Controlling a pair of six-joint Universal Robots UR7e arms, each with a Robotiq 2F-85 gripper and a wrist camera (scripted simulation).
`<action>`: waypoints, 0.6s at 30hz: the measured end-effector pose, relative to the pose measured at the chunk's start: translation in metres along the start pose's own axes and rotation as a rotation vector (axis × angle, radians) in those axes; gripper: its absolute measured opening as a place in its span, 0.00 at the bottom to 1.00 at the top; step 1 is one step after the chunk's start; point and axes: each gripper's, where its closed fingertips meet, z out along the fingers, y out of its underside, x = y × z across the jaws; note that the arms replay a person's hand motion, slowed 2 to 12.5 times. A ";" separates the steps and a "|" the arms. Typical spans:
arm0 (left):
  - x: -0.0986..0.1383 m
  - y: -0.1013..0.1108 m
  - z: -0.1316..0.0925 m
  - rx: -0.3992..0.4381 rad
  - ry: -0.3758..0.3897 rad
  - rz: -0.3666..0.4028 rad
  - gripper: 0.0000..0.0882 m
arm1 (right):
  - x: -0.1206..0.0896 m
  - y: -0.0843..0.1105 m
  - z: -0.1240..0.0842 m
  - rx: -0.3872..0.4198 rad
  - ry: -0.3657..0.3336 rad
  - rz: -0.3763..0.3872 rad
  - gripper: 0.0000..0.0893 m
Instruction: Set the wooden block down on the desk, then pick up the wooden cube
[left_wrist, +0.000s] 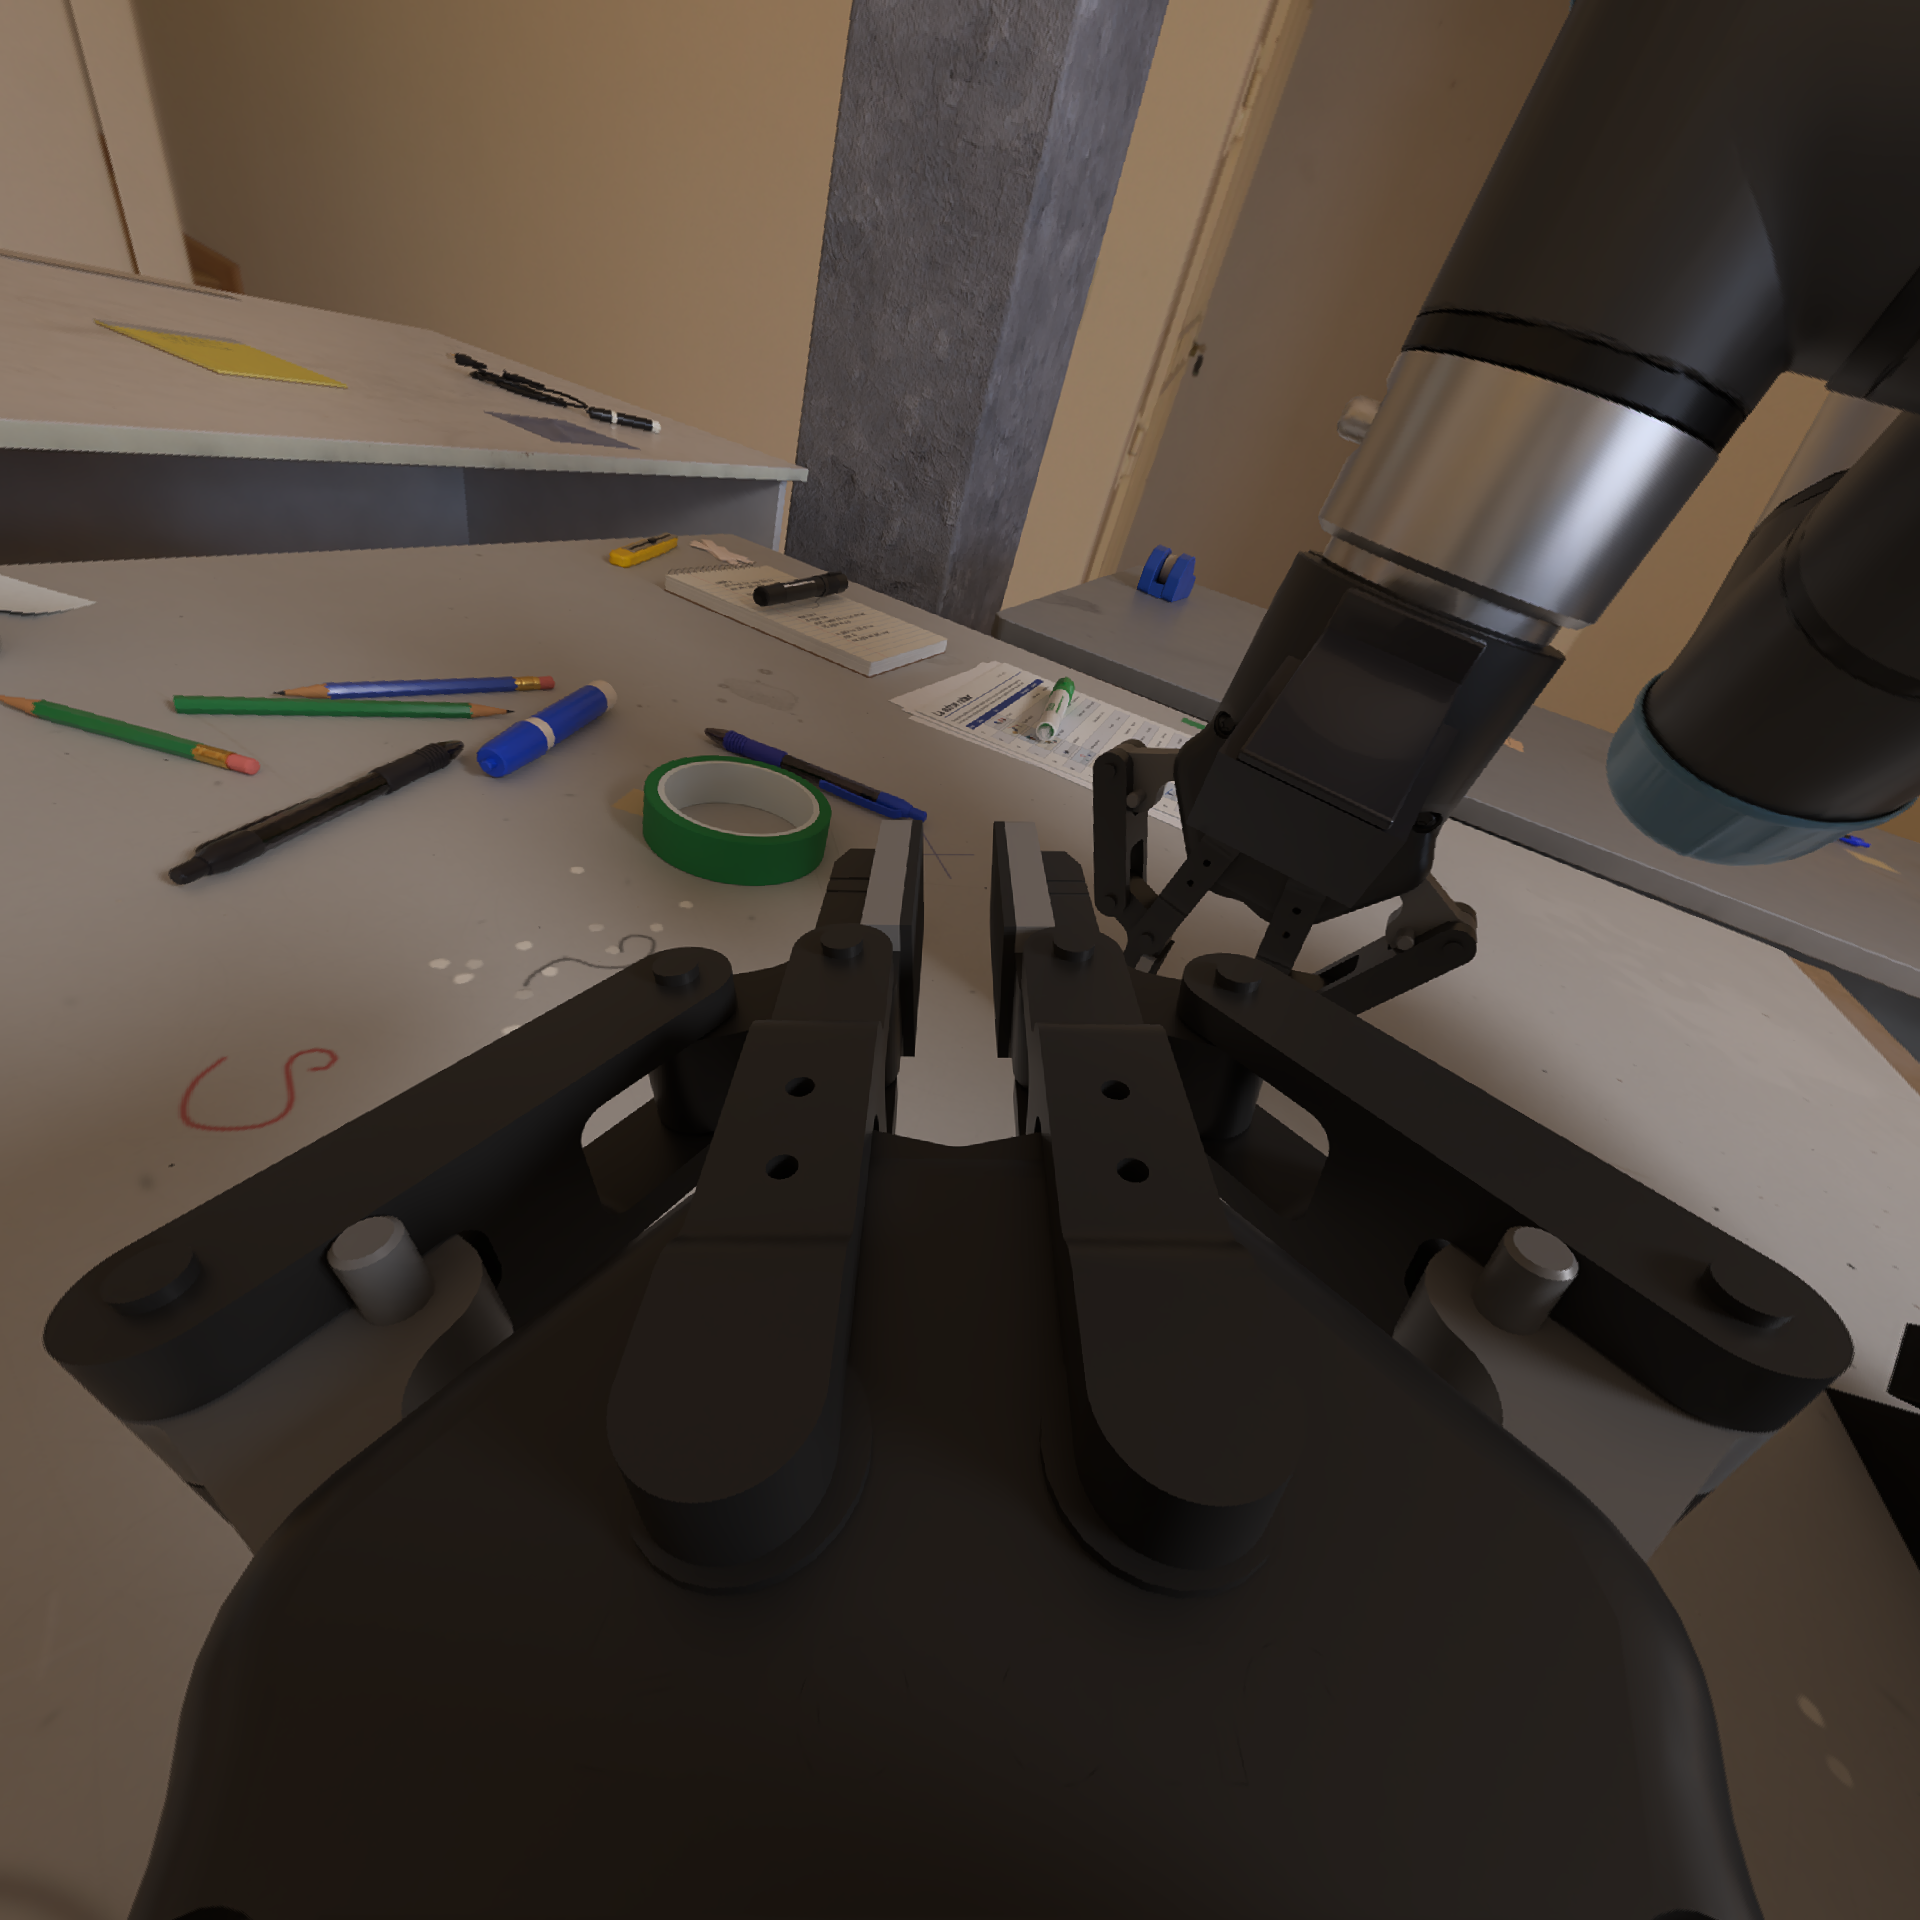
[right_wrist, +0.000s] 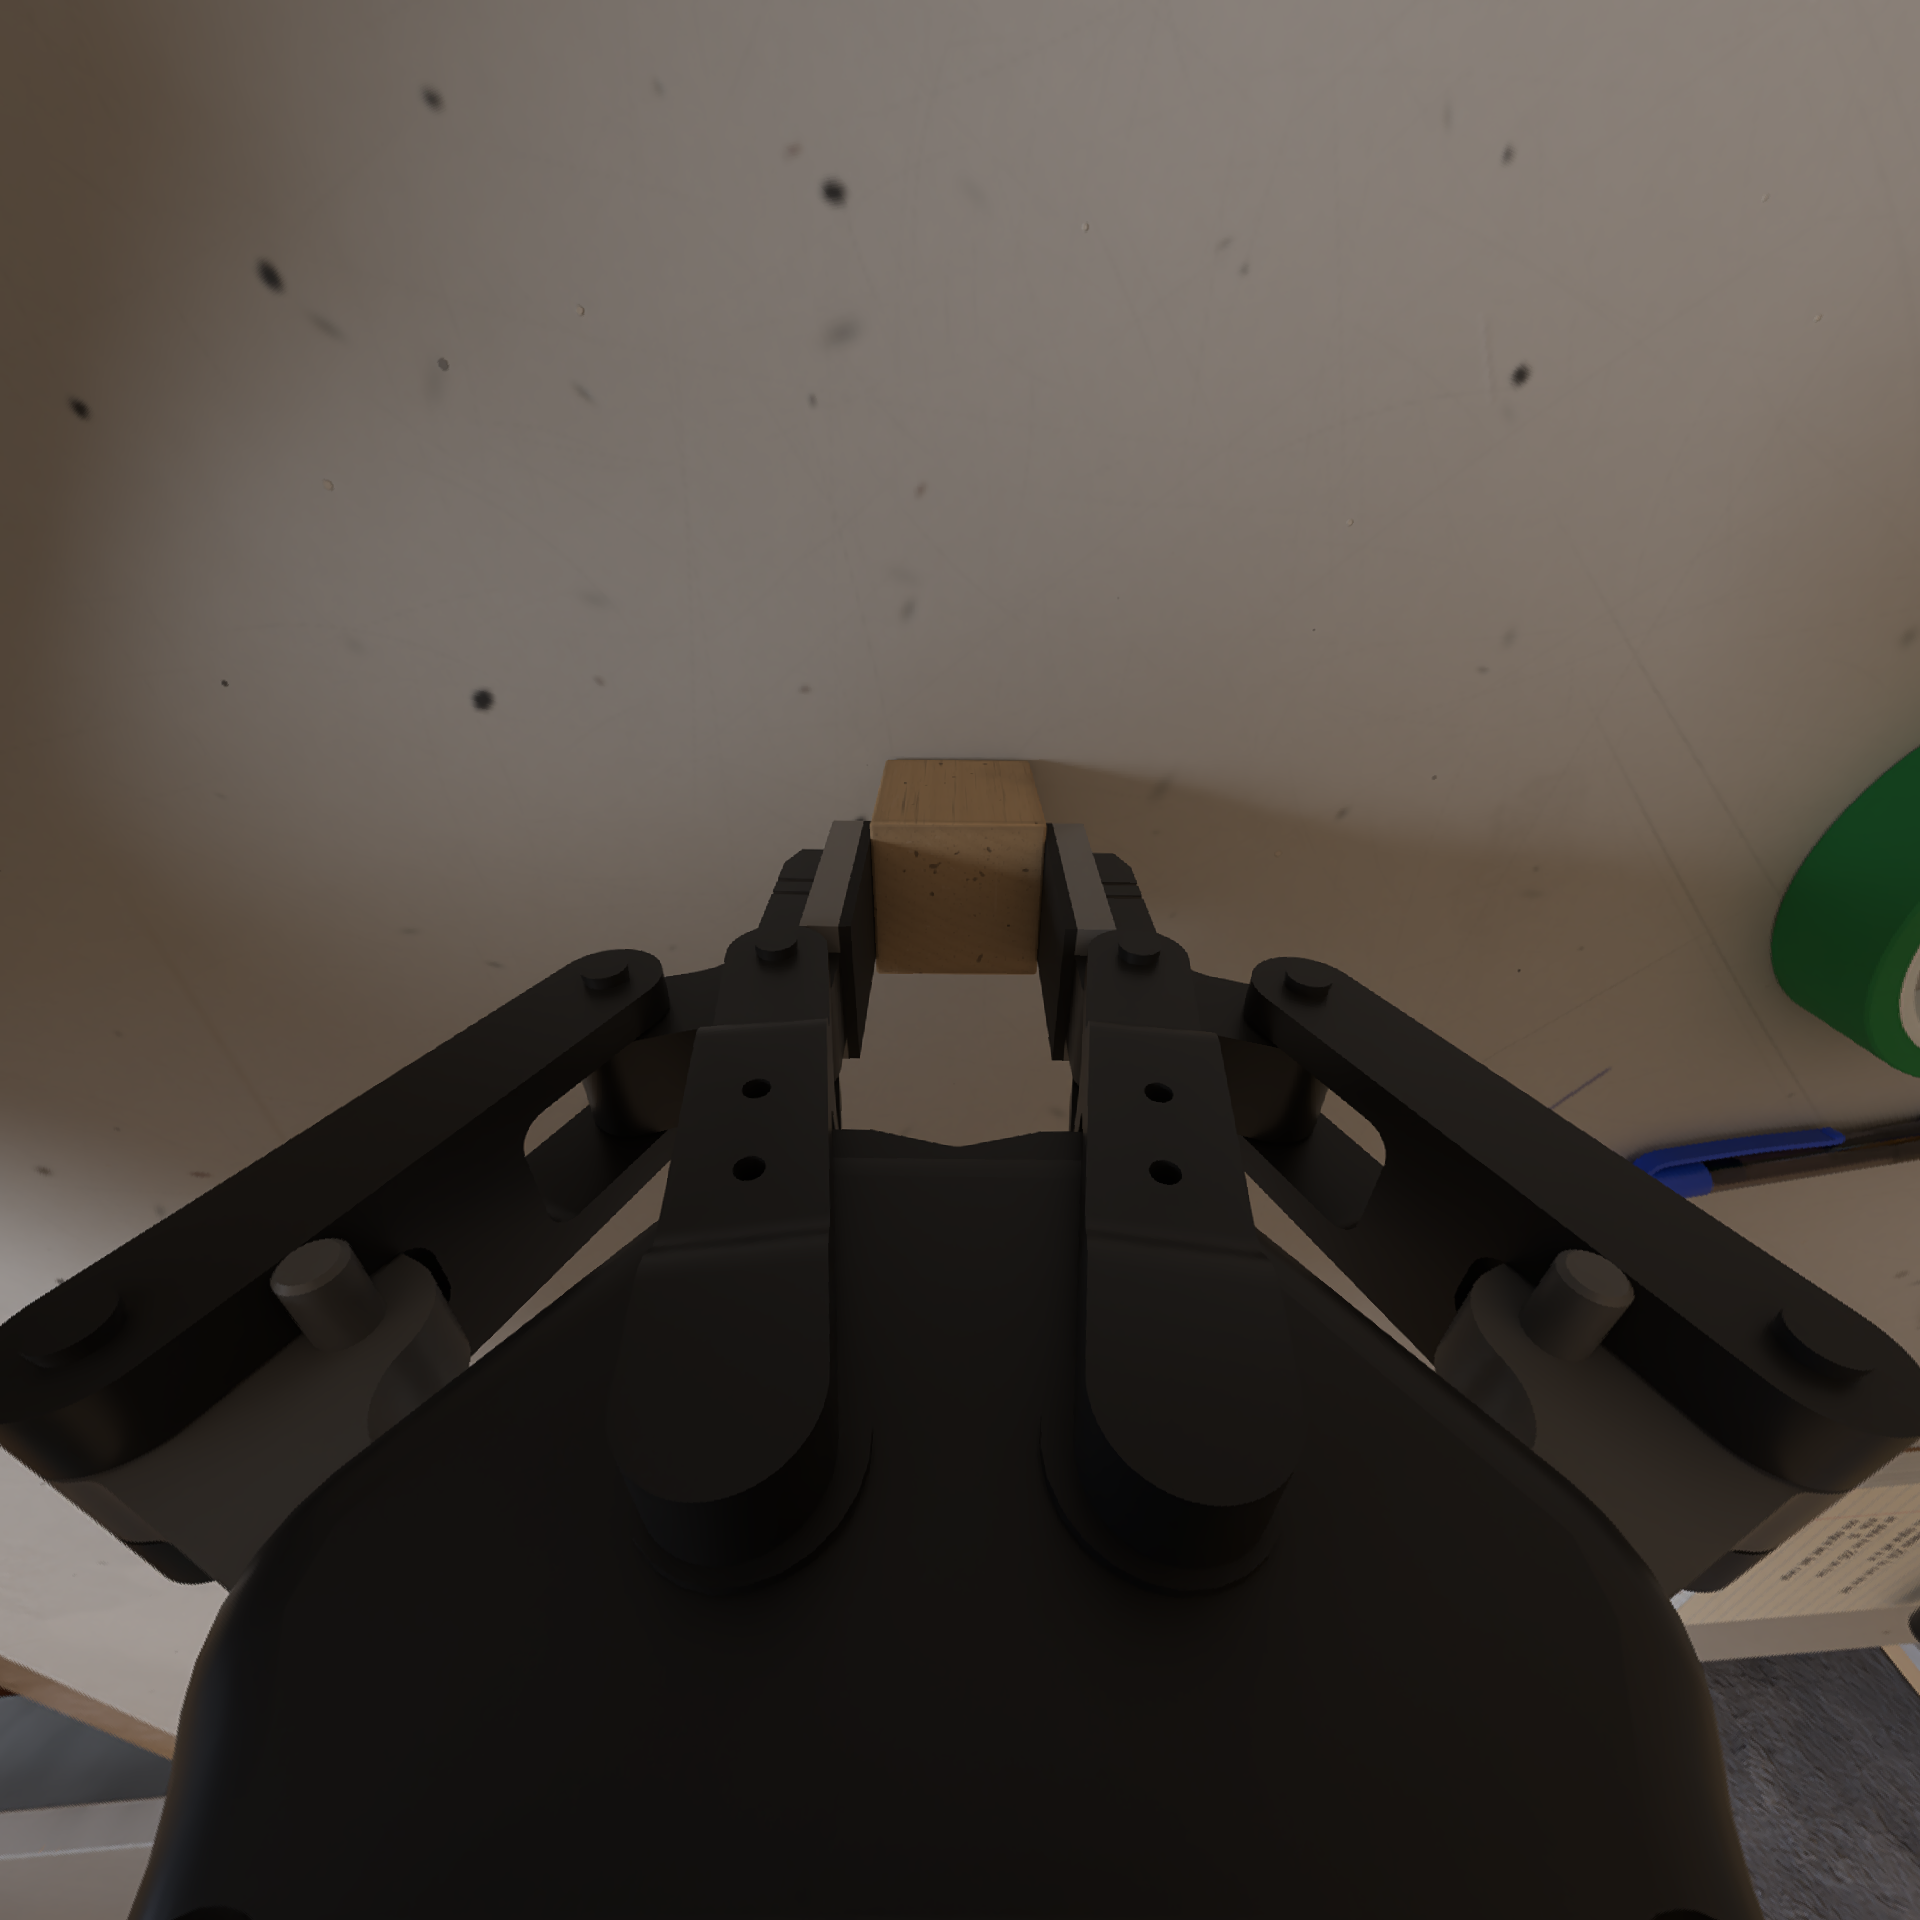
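Note:
The wooden cube (right_wrist: 956, 894) is light tan and sits between my right gripper's (right_wrist: 956, 883) pads, which press on its two sides. It is at or just above the pale, speckled desk (right_wrist: 935, 416); I cannot tell whether it touches. In the left wrist view the right gripper (left_wrist: 1247, 966) points down at the desk (left_wrist: 416, 956) just right of my left gripper (left_wrist: 958, 862), and its fingertips and the cube are hidden behind my left linkage. My left gripper hovers low over the desk, its jaws nearly together with a narrow gap and nothing between them.
A green tape roll (left_wrist: 736, 819) (right_wrist: 1860, 935) lies just left of and beyond my left fingers, with a blue pen (left_wrist: 821, 774) behind it. Pencils, a black pen (left_wrist: 312, 810) and a blue marker (left_wrist: 545, 727) lie at the left. A notepad (left_wrist: 805, 623) and papers lie farther back. A grey pillar (left_wrist: 956, 291) stands behind the desk.

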 end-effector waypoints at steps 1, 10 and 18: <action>0.000 0.000 0.000 -0.001 -0.001 0.002 0.14 | 0.000 -0.001 0.001 0.003 0.000 0.001 0.31; -0.003 0.000 0.000 -0.007 -0.017 0.019 0.15 | 0.001 -0.008 0.001 0.065 0.005 0.018 0.31; -0.008 -0.003 -0.004 -0.012 -0.046 0.050 0.18 | 0.005 -0.009 -0.006 0.149 0.034 0.048 0.42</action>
